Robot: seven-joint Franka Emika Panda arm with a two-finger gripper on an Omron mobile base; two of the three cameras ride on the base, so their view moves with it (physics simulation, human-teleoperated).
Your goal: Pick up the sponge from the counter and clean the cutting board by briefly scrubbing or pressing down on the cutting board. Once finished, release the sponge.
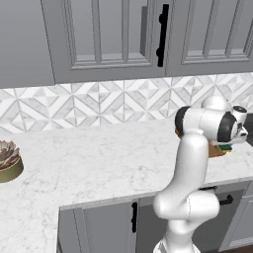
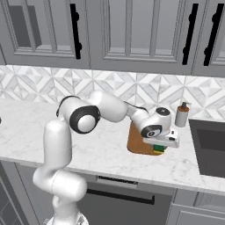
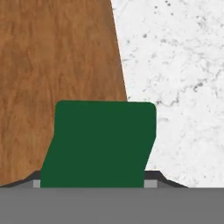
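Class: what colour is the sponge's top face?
Dark green; the sponge shows best in the hand view.

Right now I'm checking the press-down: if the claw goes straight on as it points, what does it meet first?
The claw seems shut on the sponge, so the sponge would likely meet the cutting board first, near its edge.

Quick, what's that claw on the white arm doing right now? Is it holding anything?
Gripper: closed on the small dark green-topped sponge, holding it over the edge of the orange-brown wooden cutting board.
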